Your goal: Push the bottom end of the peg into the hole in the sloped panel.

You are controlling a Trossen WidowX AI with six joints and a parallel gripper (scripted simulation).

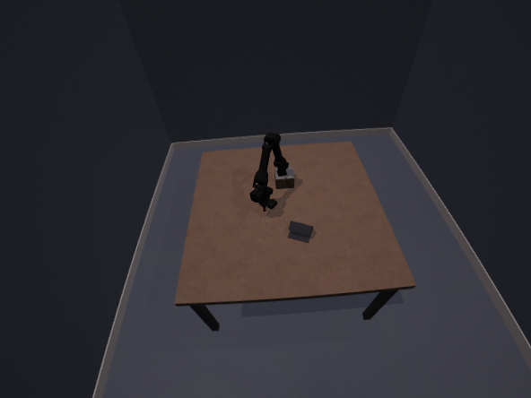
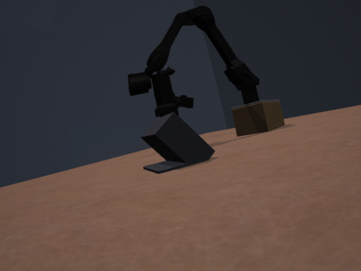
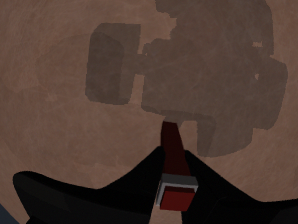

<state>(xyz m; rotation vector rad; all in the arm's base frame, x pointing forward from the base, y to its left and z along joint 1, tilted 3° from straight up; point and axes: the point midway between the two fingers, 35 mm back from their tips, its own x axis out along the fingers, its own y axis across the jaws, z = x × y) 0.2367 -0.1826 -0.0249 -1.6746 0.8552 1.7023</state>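
The peg (image 1: 265, 209) (image 3: 177, 199) is dark red with flat sides, a bright red square top and a pale band just below it. It is upright; whether its bottom end touches the table is hard to tell. My gripper (image 1: 265, 205) (image 3: 170, 155) points down and is shut on the peg, one black finger on each side of it in the wrist view. In the exterior view the fingertips and the peg are hidden behind the sloped panel. The dark grey sloped panel (image 1: 300, 228) (image 2: 189, 141) stands on the table apart from the gripper. Its hole does not show in any view.
The panel's flat foot plate (image 1: 299, 237) (image 2: 163, 166) lies on the wooden table (image 1: 233, 269) (image 2: 213, 220). The arm rises from a box-shaped base (image 1: 284, 182) (image 2: 272, 116) farther back. Shadows of the arm and gripper fall around the peg in the wrist view.
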